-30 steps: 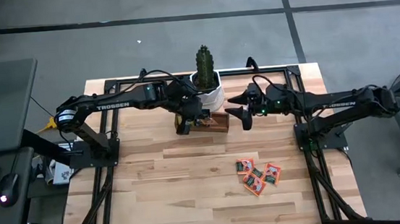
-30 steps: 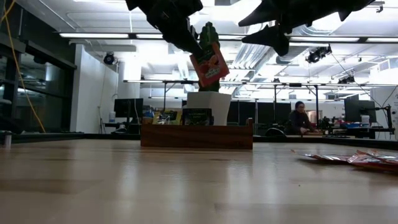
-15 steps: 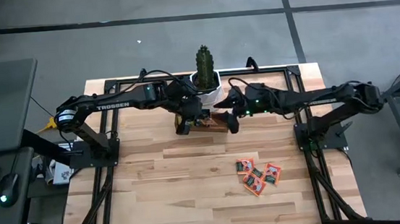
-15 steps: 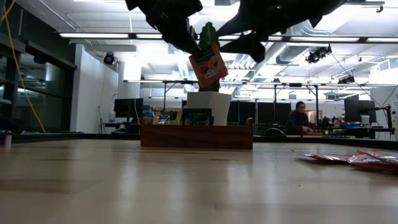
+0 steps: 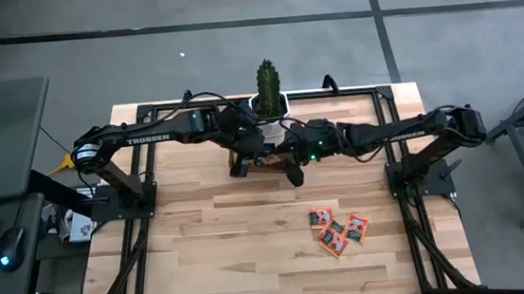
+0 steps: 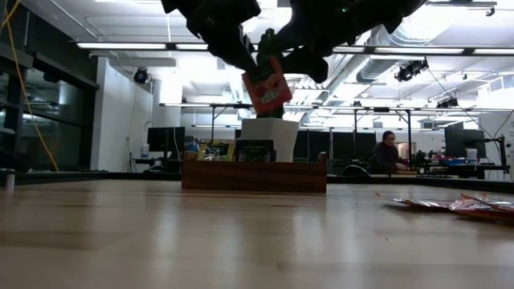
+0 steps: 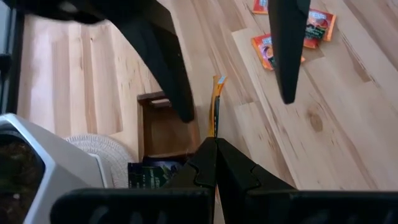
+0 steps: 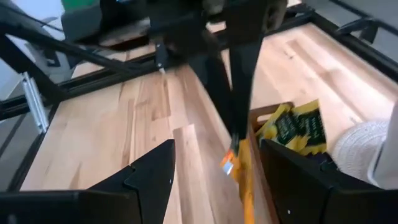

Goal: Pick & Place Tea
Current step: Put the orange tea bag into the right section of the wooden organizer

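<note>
From above we see the left gripper (image 5: 241,164) over the tray (image 5: 265,162) at the table's (image 5: 204,247) far middle, just in front of the potted plant (image 5: 268,89); the right gripper (image 5: 287,160) reaches in from the right, close beside it; four orange sachets (image 5: 338,229) lie loose on the wood, nearer the front and to the right, well apart from the tray.

From table height we see the left gripper (image 6: 241,54) clamped on an orange sachet (image 6: 268,85), which hangs tilted above the tray (image 6: 254,175); the right gripper (image 6: 299,53) is just beside it, dark against the ceiling lights; yellow and dark sachets stand in the tray; the loose sachets (image 6: 458,205) lie at the right; a person (image 6: 389,152) sits far behind.

In the left wrist view the fingers (image 7: 214,163) are pressed together on the sachet (image 7: 216,106), seen edge-on; the right gripper's two fingers (image 7: 289,50) stand apart on either side of it.

In the right wrist view its own fingers (image 8: 155,174) are spread wide, the held sachet (image 8: 239,168) between them; yellow sachets (image 8: 295,129) sit in the tray (image 8: 264,113).
</note>
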